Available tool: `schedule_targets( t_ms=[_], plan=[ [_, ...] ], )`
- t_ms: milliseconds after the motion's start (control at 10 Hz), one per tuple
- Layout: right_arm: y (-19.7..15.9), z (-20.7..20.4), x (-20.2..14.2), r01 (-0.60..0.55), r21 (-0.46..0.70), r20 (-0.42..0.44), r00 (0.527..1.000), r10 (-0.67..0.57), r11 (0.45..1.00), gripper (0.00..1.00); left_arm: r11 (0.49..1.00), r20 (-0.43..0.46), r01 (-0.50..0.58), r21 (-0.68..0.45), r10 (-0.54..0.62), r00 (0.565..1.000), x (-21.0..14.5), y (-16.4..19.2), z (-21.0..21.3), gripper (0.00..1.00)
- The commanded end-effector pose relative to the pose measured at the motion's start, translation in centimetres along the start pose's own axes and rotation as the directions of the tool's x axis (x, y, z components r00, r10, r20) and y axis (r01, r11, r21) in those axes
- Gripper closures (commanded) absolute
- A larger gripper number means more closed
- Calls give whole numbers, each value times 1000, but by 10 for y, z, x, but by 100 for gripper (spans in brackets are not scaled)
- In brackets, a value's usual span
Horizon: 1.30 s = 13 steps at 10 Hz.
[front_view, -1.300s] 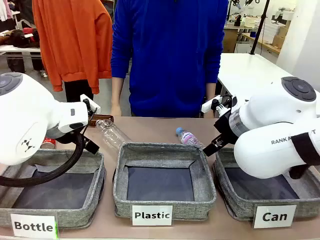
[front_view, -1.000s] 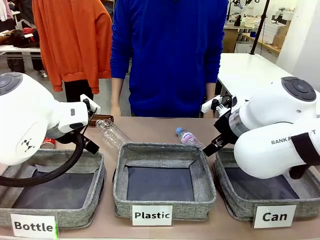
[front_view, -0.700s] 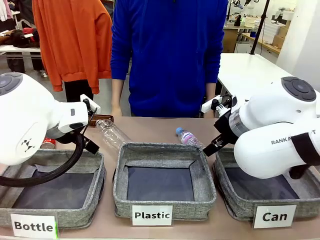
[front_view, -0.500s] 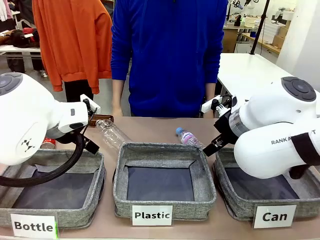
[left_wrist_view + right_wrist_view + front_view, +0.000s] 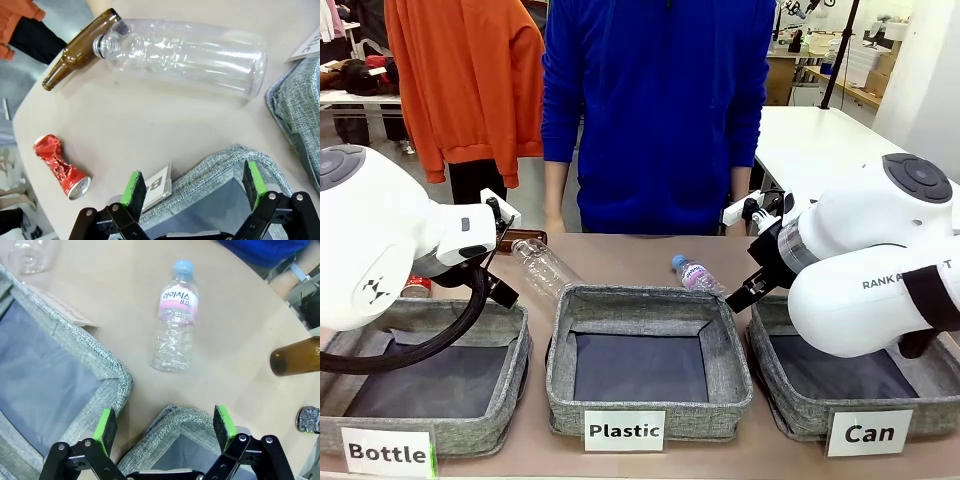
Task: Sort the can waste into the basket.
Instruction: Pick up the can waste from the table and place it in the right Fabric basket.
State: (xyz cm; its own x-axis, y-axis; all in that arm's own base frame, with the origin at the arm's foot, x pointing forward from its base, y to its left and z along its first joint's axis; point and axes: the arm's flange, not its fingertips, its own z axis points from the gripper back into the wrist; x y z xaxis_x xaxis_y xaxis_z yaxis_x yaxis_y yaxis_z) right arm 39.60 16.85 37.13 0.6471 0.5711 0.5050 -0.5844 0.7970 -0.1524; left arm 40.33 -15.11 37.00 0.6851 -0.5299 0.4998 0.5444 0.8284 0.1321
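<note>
A crushed red can (image 5: 61,166) with white marks lies on the table, seen in the left wrist view; its red edge (image 5: 416,286) peeks out beside the left arm in the front view. The end of the black-and-silver can (image 5: 308,419) shows at the right edge of the right wrist view. The "Can" basket (image 5: 790,425) stands at the front right, its inside bare. My left gripper (image 5: 192,184) hangs open over the corner of the "Bottle" basket (image 5: 220,167). My right gripper (image 5: 166,426) hangs open over the corner of the "Can" basket (image 5: 176,420).
A large clear plastic bottle (image 5: 185,52) and a brown glass bottle (image 5: 80,49) lie on the left. A small labelled plastic bottle (image 5: 176,315) and another brown bottle (image 5: 295,356) lie on the right. The "Plastic" basket (image 5: 650,300) stands in the middle. A person in blue (image 5: 660,110) stands across.
</note>
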Motion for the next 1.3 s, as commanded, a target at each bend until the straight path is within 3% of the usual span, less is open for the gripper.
schedule_targets(
  t_ms=[0,300,500,600,700,800,900,1000,1200],
  plan=[
    [0,0,0,1,0,0,1000,-1,1000,0,1000,0,0,0,0,1000,0,0,0,0],
    [0,0,0,0,0,0,1000,0,1000,0,1000,0,0,0,0,1000,0,0,0,0],
    [-7,73,13,179,77,-79,982,-173,981,0,971,-75,-147,-191,135,988,13,-10,86,0],
    [-14,114,13,287,139,-138,953,-269,948,0,954,-61,-232,-188,225,972,9,-8,120,0],
    [-24,154,2,347,250,-166,935,-313,904,0,913,-92,-234,-333,215,972,-3,2,146,0],
    [-42,194,-25,333,386,-139,943,-303,860,0,848,-126,-267,-457,236,964,-26,23,159,0],
    [-67,218,-54,384,446,-103,919,-380,808,0,788,-145,-322,-525,290,946,-52,49,170,0],
    [-99,231,-89,476,504,-84,857,-508,721,0,704,-150,-360,-612,344,927,-79,86,177,0],
    [-157,241,-178,597,618,-51,680,-732,511,0,539,-94,-498,-680,609,788,-149,169,196,0]
  ],
)
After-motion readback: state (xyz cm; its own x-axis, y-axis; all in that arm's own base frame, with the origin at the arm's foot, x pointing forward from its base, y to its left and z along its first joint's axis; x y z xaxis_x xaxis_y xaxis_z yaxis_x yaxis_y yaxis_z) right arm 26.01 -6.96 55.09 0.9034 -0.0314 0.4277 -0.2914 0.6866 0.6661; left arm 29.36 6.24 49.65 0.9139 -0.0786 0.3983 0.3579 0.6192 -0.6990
